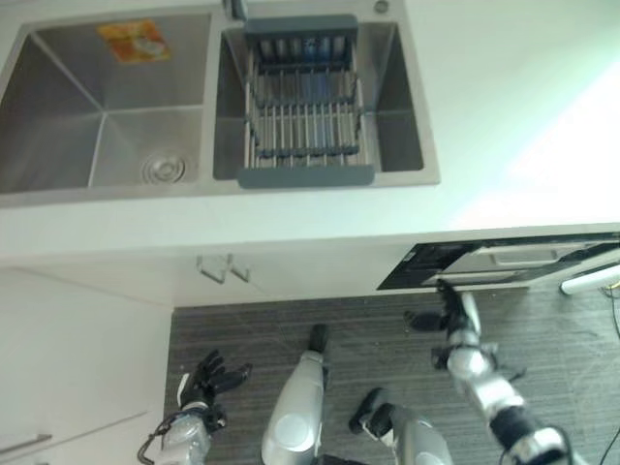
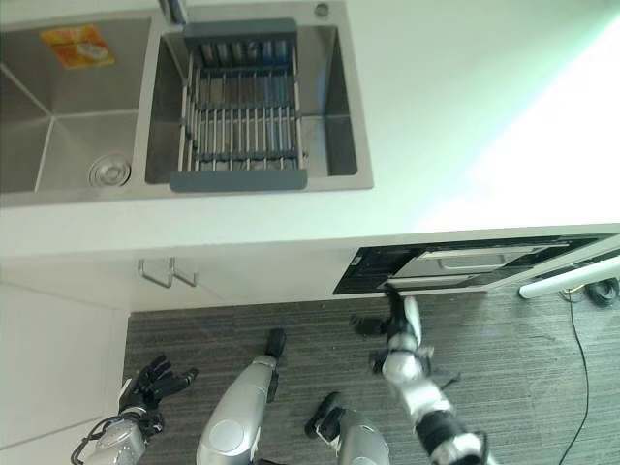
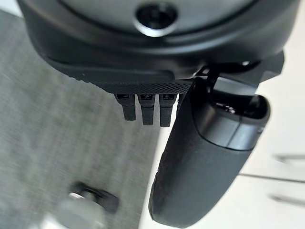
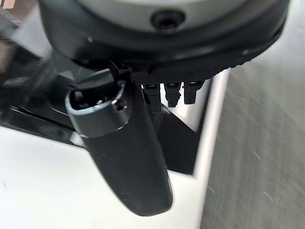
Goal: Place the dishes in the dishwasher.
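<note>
Across the right sink basin [image 1: 402,97] sits a bare rack [image 1: 305,107] — both robot hands [image 1: 205,380] [image 2: 387,315] released.

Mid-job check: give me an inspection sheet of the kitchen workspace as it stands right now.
Surface: white countertop with a double sink.
Job's things: dish rack sits in the sink's right basin, no dishes seen in it; dishwasher under the counter, door closed.
Clutter: orange sticker in the left basin.
Hands: right hand reaches up to the dishwasher's door edge, fingers straight; left hand hangs low over the floor, open, holding nothing.
Cables: thin black cable on the floor at the right.
Surroundings: white cabinet doors with handles, dark floor.
</note>
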Controlling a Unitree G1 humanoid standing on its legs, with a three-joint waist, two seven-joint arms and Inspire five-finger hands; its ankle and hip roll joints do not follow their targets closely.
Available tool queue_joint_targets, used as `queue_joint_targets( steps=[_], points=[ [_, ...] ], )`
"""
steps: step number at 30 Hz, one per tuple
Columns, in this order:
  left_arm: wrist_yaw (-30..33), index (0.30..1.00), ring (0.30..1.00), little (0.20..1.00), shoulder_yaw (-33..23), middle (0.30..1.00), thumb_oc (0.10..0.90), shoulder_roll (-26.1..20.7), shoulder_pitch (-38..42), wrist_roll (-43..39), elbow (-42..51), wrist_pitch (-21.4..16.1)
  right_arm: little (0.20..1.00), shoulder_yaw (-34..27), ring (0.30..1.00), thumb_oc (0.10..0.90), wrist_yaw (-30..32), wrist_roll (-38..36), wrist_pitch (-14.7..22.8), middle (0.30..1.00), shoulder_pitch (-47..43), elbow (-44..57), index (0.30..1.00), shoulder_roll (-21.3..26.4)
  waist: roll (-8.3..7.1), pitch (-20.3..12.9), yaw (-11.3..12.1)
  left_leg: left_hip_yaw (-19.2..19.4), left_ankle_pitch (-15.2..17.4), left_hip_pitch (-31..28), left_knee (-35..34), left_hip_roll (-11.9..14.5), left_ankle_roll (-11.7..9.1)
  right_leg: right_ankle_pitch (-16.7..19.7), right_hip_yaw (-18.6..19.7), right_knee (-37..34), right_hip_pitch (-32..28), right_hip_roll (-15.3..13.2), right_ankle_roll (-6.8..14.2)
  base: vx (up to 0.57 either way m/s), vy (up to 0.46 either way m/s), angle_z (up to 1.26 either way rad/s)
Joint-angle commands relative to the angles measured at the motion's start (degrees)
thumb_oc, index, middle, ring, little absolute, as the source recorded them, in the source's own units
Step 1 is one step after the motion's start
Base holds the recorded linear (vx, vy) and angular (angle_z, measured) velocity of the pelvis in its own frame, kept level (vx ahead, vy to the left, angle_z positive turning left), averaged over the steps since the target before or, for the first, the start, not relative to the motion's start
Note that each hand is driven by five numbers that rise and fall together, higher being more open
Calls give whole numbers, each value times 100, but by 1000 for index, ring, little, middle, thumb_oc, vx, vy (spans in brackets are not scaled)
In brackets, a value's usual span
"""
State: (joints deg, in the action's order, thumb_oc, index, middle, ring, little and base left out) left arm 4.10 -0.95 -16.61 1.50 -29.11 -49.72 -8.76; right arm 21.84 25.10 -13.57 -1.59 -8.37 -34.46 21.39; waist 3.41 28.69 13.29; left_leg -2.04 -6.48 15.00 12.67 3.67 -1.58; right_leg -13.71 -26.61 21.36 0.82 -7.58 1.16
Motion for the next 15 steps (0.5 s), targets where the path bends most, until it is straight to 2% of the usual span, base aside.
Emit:
queue_joint_targets(
  steps=[1,3,6,8,9,10,13,15],
  points=[
    [-615,900,900,900,1,900,800,10,-516,-719,155,-206,900,-256,900,800,-41,402,603,900,-425,-115,900,451,-9,-697,63,110,877,276,452,43,-107,40,328,-417,-412,-4,186,-12,27,-22],
    [-772,900,900,900,-34,900,800,70,-618,-690,294,-167,900,-326,900,800,-123,502,533,900,-112,-224,900,387,-30,-881,-39,142,921,178,452,33,-102,62,385,-417,-415,-47,218,-12,5,-32],
    [-1042,900,900,900,-30,900,800,103,-700,-620,389,100,900,-532,900,800,-381,533,573,900,316,-594,900,348,-44,-1142,-231,240,1044,-15,452,49,-80,60,460,-417,-432,-53,217,-1,-10,-23],
    [-1286,900,900,900,78,900,800,74,-626,-486,330,410,900,-640,900,800,-552,667,751,900,499,-1030,900,276,-34,-1277,-398,324,1136,-163,452,58,-73,71,541,-417,-412,-39,224,-29,-11,-17],
    [-1537,900,900,900,169,900,800,85,-551,-359,235,761,900,-710,900,800,-686,607,811,900,566,-1290,900,229,-30,-1348,-499,378,1194,-245,452,63,-70,94,596,-417,-363,-45,237,-60,-19,-18],
    [-1645,900,900,900,221,900,800,109,-513,-323,163,953,900,-746,900,800,-772,568,833,900,591,-1397,900,202,-31,-1380,-550,406,1222,-284,452,64,-69,104,629,-417,-333,-52,246,-72,-21,-25],
    [-1995,900,900,900,282,900,800,310,-449,-1239,-84,1864,900,-931,900,800,-1148,-177,897,900,676,-1634,900,61,-24,-1457,-684,494,1293,-377,452,68,-76,141,716,-417,-251,-86,272,-62,-16,-21],
    [-2131,900,900,900,248,900,800,493,-418,-1434,-367,2300,900,-1218,900,800,-1864,-1808,841,900,728,-1923,900,-220,-18,-1530,-781,571,1349,-446,452,74,-83,158,770,-417,-198,-114,291,-38,-30,-23]
  ],
)
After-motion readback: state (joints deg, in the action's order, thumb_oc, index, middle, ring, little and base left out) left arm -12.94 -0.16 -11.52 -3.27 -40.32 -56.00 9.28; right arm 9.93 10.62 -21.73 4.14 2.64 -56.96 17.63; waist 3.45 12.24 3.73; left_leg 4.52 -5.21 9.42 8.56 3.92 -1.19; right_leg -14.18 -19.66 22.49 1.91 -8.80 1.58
